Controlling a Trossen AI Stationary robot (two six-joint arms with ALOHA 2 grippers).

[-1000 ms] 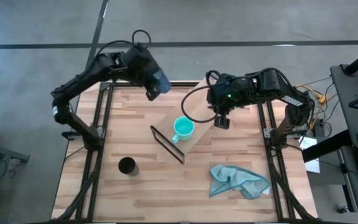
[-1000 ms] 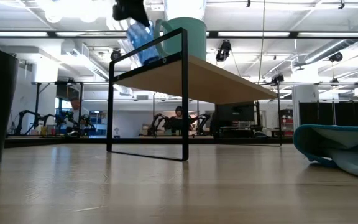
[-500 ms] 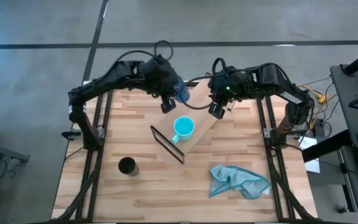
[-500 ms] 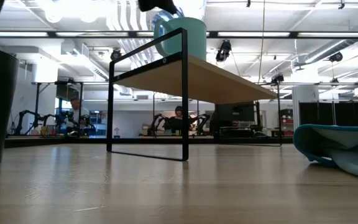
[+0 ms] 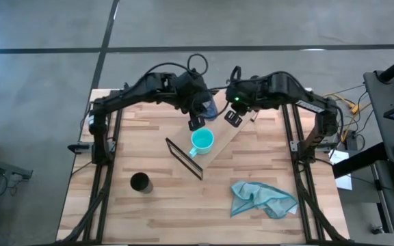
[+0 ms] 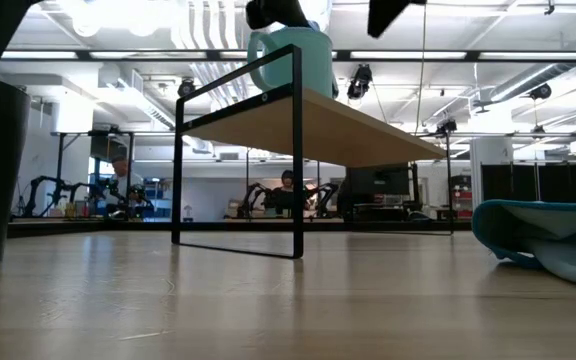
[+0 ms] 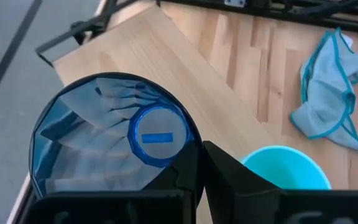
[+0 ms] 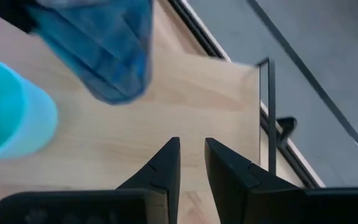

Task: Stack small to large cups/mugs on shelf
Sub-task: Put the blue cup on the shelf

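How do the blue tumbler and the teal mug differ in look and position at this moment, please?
The blue tumbler is translucent dark blue and has no visible handle; the teal mug is opaque bright teal with a handle. The tumbler is held in the air by the left gripper, while the mug stands on the shelf, ungripped. Both are open-topped and sit close together over the shelf.

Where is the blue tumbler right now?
High view: the blue tumbler is held by the left gripper above the shelf, just behind the teal mug.

I'm seeing tumbler (image 7: 114,146) showing translucent blue plastic, shelf (image 7: 166,68) looking smooth pale wood w/ black metal frame, cloth (image 5: 262,199) lying soft.
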